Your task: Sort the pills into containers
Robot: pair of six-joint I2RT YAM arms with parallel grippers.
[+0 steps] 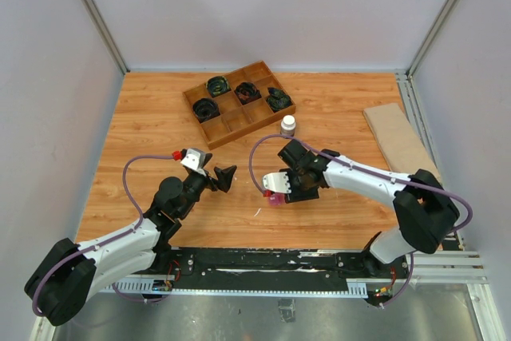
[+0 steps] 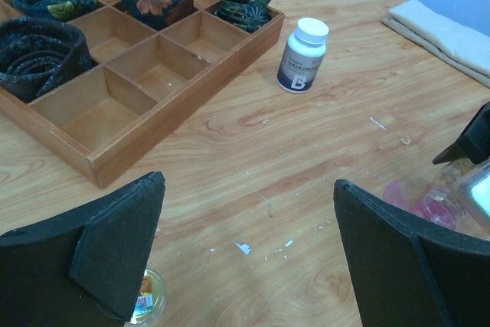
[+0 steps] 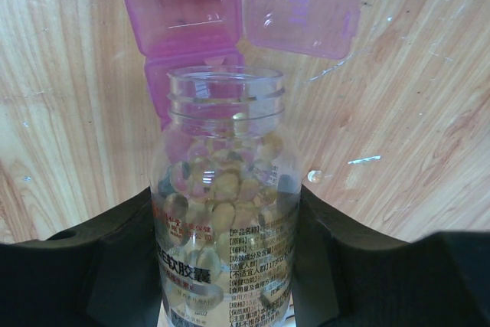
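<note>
My right gripper (image 3: 226, 212) is shut on a small clear glass jar (image 3: 223, 189), uncapped and full of tan-yellowish pills (image 3: 226, 189). The jar's mouth is tipped over the translucent pink strip of containers (image 3: 182, 13). One compartment stands open with its lid (image 3: 302, 9) flipped to the side; it looks empty. One loose pill (image 3: 315, 176) lies on the wood beside the jar. In the top view the right gripper (image 1: 281, 185) is over the pink strip (image 1: 275, 198). My left gripper (image 1: 217, 175) is open and empty to the left of it, above bare table (image 2: 249, 189).
A brown wooden divided tray (image 1: 239, 101) with black coiled items stands at the back. A white-capped bottle (image 1: 288, 125) stands by its right corner. A gold jar lid (image 2: 145, 300) lies under my left finger. A folded tan cloth (image 1: 399, 141) lies at the right.
</note>
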